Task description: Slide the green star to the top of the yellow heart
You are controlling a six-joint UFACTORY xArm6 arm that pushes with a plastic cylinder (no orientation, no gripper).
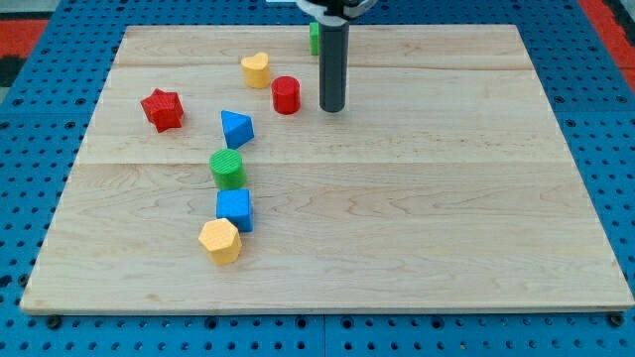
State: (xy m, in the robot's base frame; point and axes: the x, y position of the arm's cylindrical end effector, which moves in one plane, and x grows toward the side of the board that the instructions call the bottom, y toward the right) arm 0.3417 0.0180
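- Camera view shows a wooden board (397, 248) on a blue pegboard; my tip (331, 109) stands on the board near the view's top, a little to the right of the red cylinder (286, 95) and apart from it.
- I have no jaws, only a rod, so there is nothing to open or close; the rod holds nothing and can only push.
- The green star (314, 38) is mostly hidden behind the rod, at the view's top edge of the board; only a green sliver shows at the rod's left, so I cannot confirm its shape, nor whether the rod touches it.
- The yellow heart (256, 69) lies to the left of the tip, just beside the red cylinder; the star sits to its right and a little higher, so I judge a push toward the view's left is needed.
- The tip is below the star, which seems a poor side for that push; it probably must go around to the star's right.
- The other blocks, a red star (162, 109), a blue block (236, 129), a green cylinder (227, 169), a blue cube (234, 209) and a yellow hexagon (219, 240), lie lower and to the left, well apart from this route.
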